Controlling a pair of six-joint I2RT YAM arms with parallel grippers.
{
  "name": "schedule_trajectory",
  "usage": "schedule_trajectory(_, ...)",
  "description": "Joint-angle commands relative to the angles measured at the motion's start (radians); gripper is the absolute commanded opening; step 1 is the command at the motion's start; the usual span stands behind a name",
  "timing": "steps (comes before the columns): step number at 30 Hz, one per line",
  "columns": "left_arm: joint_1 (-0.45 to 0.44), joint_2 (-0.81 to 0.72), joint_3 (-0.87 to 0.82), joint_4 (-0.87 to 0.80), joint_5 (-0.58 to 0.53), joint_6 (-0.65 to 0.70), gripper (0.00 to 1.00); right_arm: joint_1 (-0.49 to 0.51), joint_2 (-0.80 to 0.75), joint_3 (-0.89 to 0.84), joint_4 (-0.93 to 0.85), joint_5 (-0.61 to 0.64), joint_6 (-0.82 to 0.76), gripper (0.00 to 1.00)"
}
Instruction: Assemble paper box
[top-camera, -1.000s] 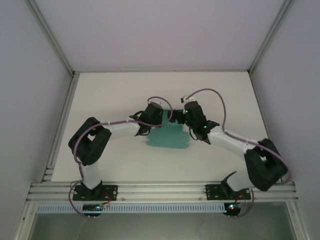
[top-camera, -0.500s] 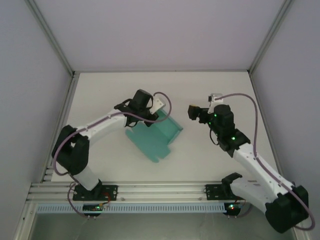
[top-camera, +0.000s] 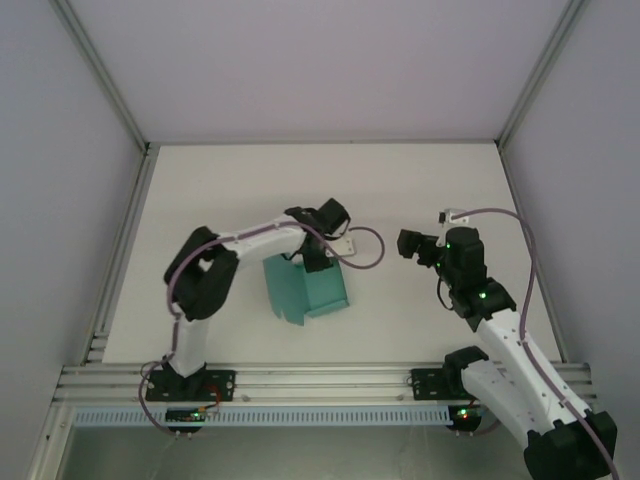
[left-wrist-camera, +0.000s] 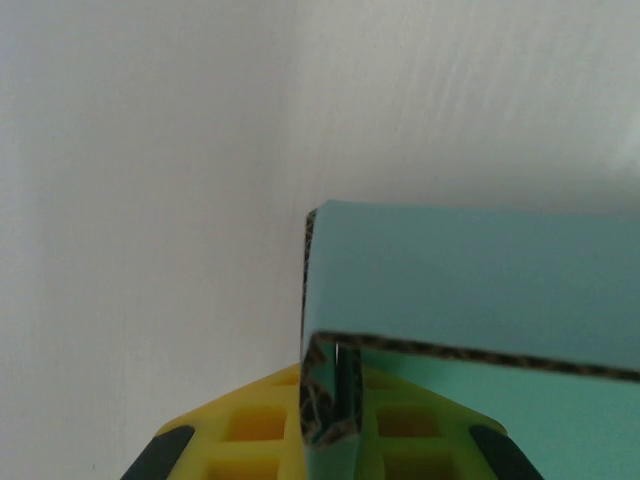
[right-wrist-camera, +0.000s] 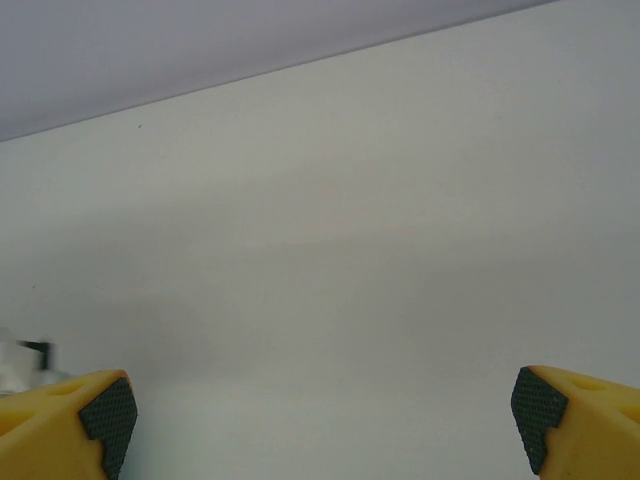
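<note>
The left fingers (left-wrist-camera: 250, 432) are pinched narrow on a folded edge of the teal paper box (top-camera: 305, 290), and the card's corrugated rim shows between them. The paper box is partly folded, near the middle of the white table (top-camera: 230, 180) and slightly to the left. The right fingers (right-wrist-camera: 100, 412) are spread wide above bare table. They are well apart from the box, on its right.
</note>
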Motion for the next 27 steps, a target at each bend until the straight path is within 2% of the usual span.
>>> schedule_trajectory(1, -0.033, 0.115, 0.089, -0.048, -0.199, 0.04, 0.0, -0.014, -0.009, -0.017, -0.021, -0.018, 0.019, 0.99)
schedule_trajectory(3, -0.039, 0.172, 0.144, -0.078, -0.225, 0.042, 0.04, -0.02, -0.008, -0.027, -0.015, -0.025, 0.026, 0.99)
schedule_trajectory(4, -0.04, 0.191, 0.163, -0.086, -0.232, 0.037, 0.1, -0.023, -0.007, -0.029, -0.012, -0.032, 0.028, 0.99)
schedule_trajectory(5, -0.04, 0.197, 0.178, -0.094, -0.229, 0.039, 0.16, -0.026, -0.008, -0.031, -0.012, -0.038, 0.029, 0.99)
schedule_trajectory(7, -0.04, 0.179, 0.182, -0.104, -0.208, 0.047, 0.41, -0.029, -0.008, -0.03, -0.017, -0.053, 0.029, 0.99)
schedule_trajectory(8, -0.04, 0.158, 0.177, -0.106, -0.188, 0.052, 0.49, -0.032, -0.008, -0.028, -0.022, -0.056, 0.029, 0.99)
schedule_trajectory(12, -0.04, 0.028, 0.127, -0.065, -0.087, 0.094, 0.65, -0.038, -0.013, -0.02, -0.035, -0.061, 0.015, 0.99)
schedule_trajectory(13, -0.04, -0.011, 0.11, -0.044, -0.055, 0.102, 0.8, -0.041, -0.015, -0.019, -0.035, -0.066, 0.01, 0.99)
schedule_trajectory(14, -0.04, -0.046, 0.096, -0.027, -0.027, 0.106, 0.98, -0.043, -0.013, -0.021, -0.033, -0.071, 0.008, 0.99)
schedule_trajectory(17, -0.032, -0.163, 0.04, 0.067, 0.051, 0.097, 1.0, -0.052, 0.005, -0.022, -0.014, -0.097, -0.017, 0.99)
schedule_trajectory(20, 0.016, -0.284, -0.014, 0.2, 0.12, 0.002, 1.0, -0.056, 0.07, -0.001, 0.007, -0.144, -0.087, 0.99)
schedule_trajectory(22, 0.081, -0.365, -0.032, 0.273, 0.176, -0.126, 1.0, -0.056, 0.151, 0.041, 0.024, -0.189, -0.192, 0.99)
schedule_trajectory(24, 0.156, -0.451, -0.064, 0.356, 0.21, -0.295, 1.0, -0.028, 0.255, 0.102, 0.01, -0.314, -0.299, 0.99)
schedule_trajectory(27, 0.293, -0.571, -0.122, 0.423, 0.246, -0.576, 1.0, 0.064, 0.431, 0.215, -0.029, -0.421, -0.507, 0.99)
